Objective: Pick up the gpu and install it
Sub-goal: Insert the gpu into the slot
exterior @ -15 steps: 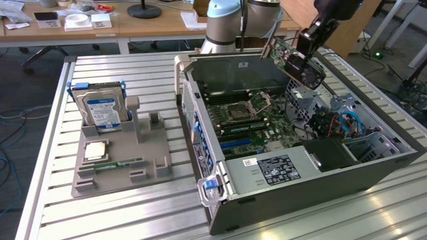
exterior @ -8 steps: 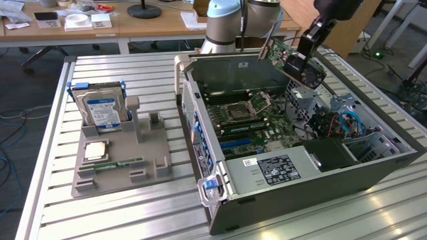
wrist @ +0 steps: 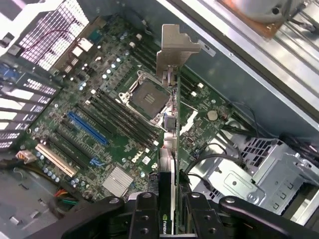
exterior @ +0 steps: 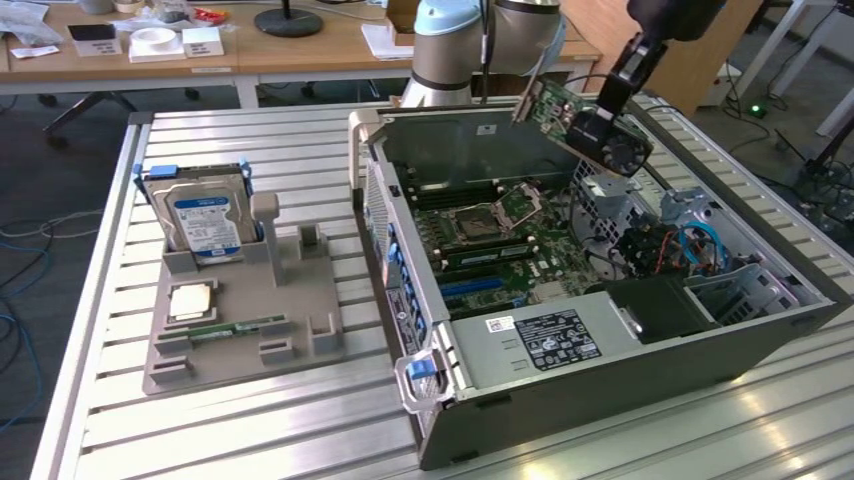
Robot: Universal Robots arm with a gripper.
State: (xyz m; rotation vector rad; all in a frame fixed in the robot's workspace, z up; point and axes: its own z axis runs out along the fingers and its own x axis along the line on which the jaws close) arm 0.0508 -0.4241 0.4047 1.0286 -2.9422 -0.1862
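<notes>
- Above the open case [exterior: 667, 350], we see the hand [exterior: 603, 108] holding the gpu [exterior: 567, 115] tilted.
- From the wrist, we see its silver bracket [wrist: 174, 47] over the motherboard [wrist: 99, 114].

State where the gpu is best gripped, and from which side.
Pinch the gpu across its two flat faces, coming from the long edge facing away from the motherboard: it is thin, and the bracket end is free. The gripper does so.
</notes>
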